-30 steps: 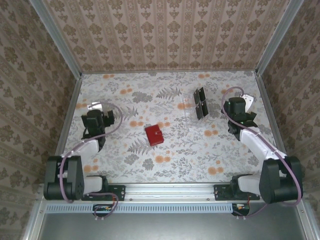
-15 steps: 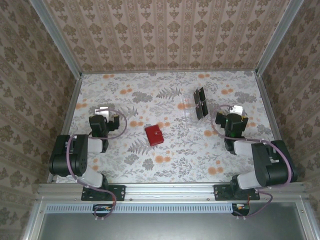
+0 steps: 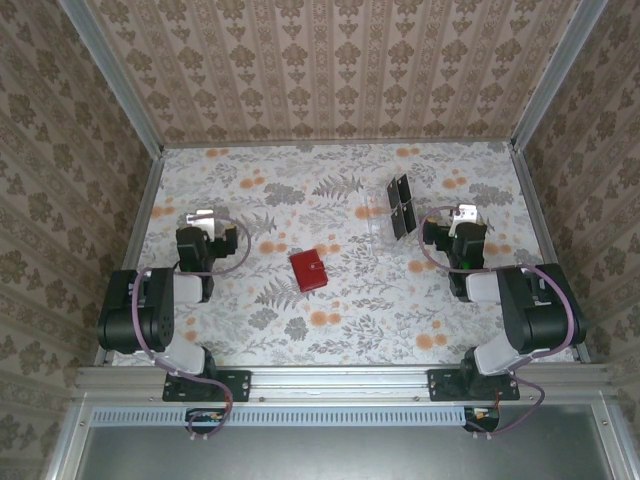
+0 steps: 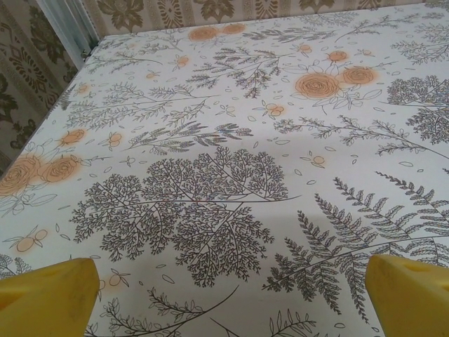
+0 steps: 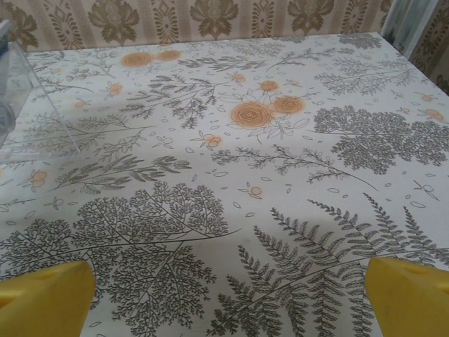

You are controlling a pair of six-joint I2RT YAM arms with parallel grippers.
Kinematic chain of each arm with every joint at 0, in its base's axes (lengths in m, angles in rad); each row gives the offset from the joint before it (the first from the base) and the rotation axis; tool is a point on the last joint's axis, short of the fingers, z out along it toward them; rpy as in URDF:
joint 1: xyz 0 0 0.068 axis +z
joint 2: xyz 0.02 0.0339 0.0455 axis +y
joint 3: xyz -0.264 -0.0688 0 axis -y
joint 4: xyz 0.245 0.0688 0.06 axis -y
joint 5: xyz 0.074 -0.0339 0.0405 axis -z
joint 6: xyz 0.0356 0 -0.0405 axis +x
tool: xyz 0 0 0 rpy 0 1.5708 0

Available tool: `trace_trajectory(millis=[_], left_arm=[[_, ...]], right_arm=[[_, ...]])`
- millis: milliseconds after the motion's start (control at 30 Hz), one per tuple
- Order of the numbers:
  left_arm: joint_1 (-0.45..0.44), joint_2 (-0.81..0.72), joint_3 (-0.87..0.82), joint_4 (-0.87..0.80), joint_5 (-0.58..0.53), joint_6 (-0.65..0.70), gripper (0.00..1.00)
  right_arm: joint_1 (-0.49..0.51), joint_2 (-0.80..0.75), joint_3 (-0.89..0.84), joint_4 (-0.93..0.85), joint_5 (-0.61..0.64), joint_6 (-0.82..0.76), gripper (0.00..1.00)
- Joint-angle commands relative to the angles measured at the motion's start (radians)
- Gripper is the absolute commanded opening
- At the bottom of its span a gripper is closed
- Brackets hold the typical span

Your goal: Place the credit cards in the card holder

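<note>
My left gripper (image 3: 203,232) sits to the left of the red card holder (image 3: 308,270), well apart from it. Its two yellow fingers (image 4: 45,293) are spread wide, and I see just the flowery table (image 4: 231,140) between them. My right gripper (image 3: 463,232) sits to the right of the card holder, also well apart. Its yellow fingers (image 5: 410,295) are spread wide too and hold nothing. The card holder lies flat and closed on the table, about midway between my two grippers. The dark credit cards (image 3: 402,206) are behind the card holder and to its right. They stand in a clear plastic rack (image 3: 372,212), near my right gripper but not touching it.
</note>
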Motion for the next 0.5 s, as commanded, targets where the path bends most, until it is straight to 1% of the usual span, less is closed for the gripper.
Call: trace_trajectory(millis=[0, 267, 467], left_arm=[[0.004, 0.004, 0.018, 0.014, 0.022, 0.004, 1.0], [0.003, 0.004, 0.019, 0.014, 0.02, 0.004, 1.0], [0.004, 0.003, 0.018, 0.014, 0.02, 0.004, 1.0]], right_arm=[[0.007, -0.008, 0.003, 0.02, -0.016, -0.011, 1.0], [-0.004, 0.006, 0.029, -0.018, -0.037, -0.006, 1.0], [-0.005, -0.009, 0.005, 0.014, -0.048, -0.008, 1.0]])
